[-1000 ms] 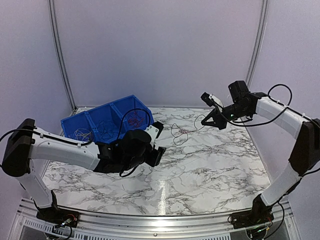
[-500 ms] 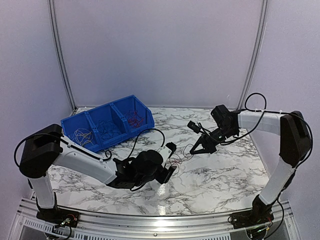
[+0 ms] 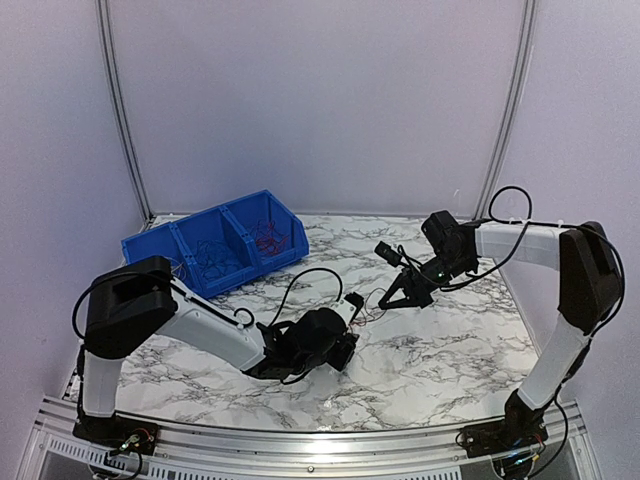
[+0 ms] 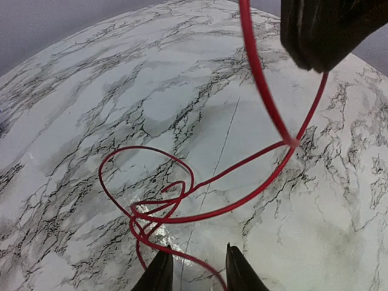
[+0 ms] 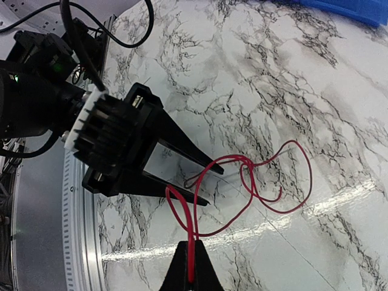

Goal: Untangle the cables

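Top: red cable (image 3: 372, 303) lies centre frame on the table (image 3: 450, 350), between left gripper (image 3: 352, 318) and right gripper (image 3: 388, 300).
Left wrist: left jaws half open, straddling one strand at bottom edge, nothing gripped. The knot (image 4: 159, 209) is lower left.
Right wrist: right gripper (image 5: 191, 270) pinched shut on the cable, bottom centre.
Suggest closing left on that single strand, clear of the knot, then separating slowly.

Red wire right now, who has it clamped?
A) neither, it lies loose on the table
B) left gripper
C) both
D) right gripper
D: in the right wrist view the right gripper is pinched shut on the red wire, while the left gripper has its jaws apart with the wire running between them, not clamped.
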